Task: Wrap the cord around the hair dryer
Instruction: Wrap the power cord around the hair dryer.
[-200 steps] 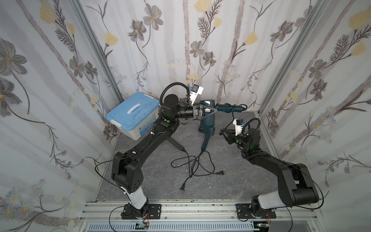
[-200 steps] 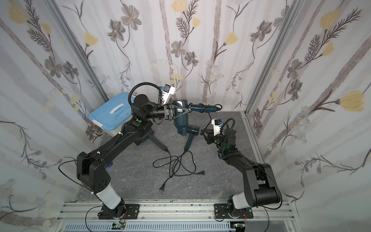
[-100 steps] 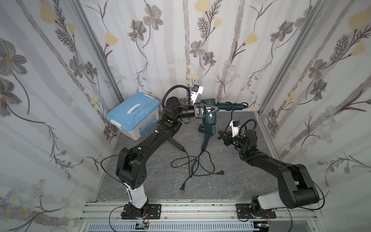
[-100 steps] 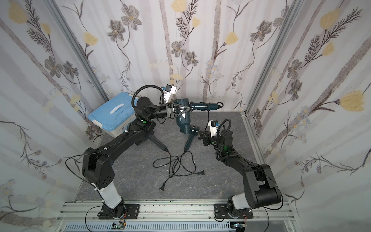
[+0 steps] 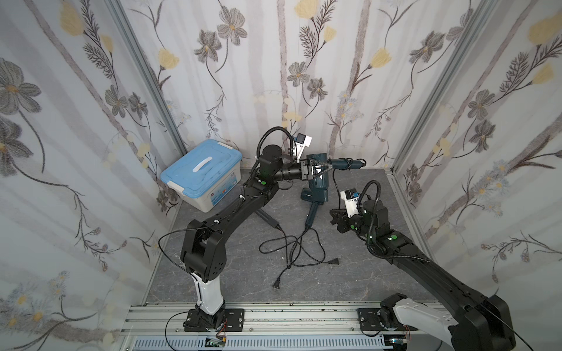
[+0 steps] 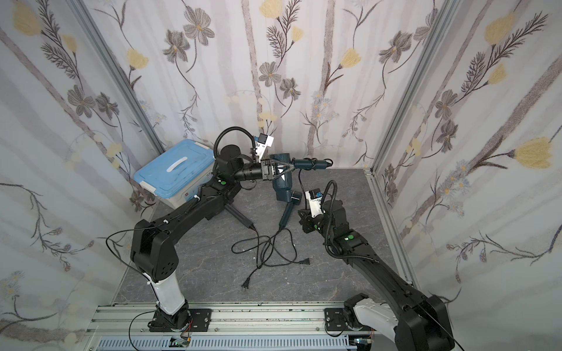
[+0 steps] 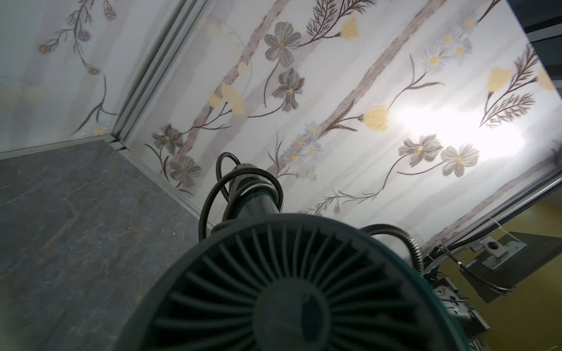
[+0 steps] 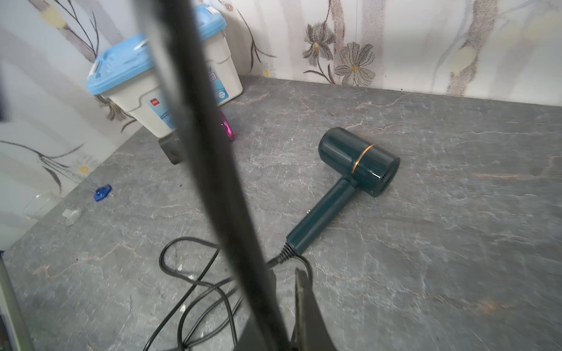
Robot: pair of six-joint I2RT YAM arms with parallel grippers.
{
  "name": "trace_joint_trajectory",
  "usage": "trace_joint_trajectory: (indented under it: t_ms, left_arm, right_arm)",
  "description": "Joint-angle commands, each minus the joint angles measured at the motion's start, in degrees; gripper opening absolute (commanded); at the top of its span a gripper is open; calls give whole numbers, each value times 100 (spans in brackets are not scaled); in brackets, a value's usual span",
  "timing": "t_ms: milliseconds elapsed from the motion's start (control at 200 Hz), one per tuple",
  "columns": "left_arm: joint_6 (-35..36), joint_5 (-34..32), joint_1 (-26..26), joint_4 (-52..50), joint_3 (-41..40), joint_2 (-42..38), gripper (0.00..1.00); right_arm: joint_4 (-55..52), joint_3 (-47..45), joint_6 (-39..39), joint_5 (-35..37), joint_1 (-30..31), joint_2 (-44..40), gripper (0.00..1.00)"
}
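Surface (image 5: pixel 380 273) is covered in both top views. A blue-lidded box (image 5: pixel 202 173) is parked at its back-left corner. The task hair dryer (image 5: pixel 318 182) is held clear of the surface near the back edge, nozzle down, with its handle (image 5: pixel 345 164) pointed toward the back-right corner. It is clamped by the left gripper (image 5: pixel 325 166), fingers clenched at the body/handle joint. A second hair dryer (image 8: pixel 359 161) is lying on the surface just in front of it, ungripped. Some turns of cord (image 8: pixel 206 152) are already laid on the handle (left wrist view), so the wrap is judged partly done. The free run drops from the handle to the right gripper (image 5: pixel 334 218), toward the right edge. Its fingers (image 8: pixel 304 304) are closed and the cord looks pinched between them, though the contact point is blurred. The next turn round the handle is judged to be the step in hand. The dryer should be held rigid by the left arm. The cord should be carried round the handle under light, even tension, each turn laid beside the last. Hard pulls are to be avoided, or the dryer could be twisted in the left grip. The loose cord tangle (image 5: pixel 292 246) mid-surface and its plugs (image 5: pixel 334 261) should be given a wide berth.
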Motion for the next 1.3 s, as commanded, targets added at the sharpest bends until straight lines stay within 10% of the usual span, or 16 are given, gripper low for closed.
trace_joint_trajectory:
  t_ms: [0,385,694,1294]
  left_arm:
    - [1741,-375,-27,-1725,196,-13,0]
    - [2873,-1221,-63,-3022,270,347,0]
    - [3630,-638,-358,-3855,237,273,0]
    - [5504,1016,-1338,-5457,448,-619,0]
  right_arm:
    - [-2081,632,-253,707,199,-313,0]
    - [-5004,3911,-279,2715,1643,-13,0]
    - [-4835,4518,-1271,3498,1532,258,0]
    - [-2412,3178,-2727,-904,-1001,1293,0]
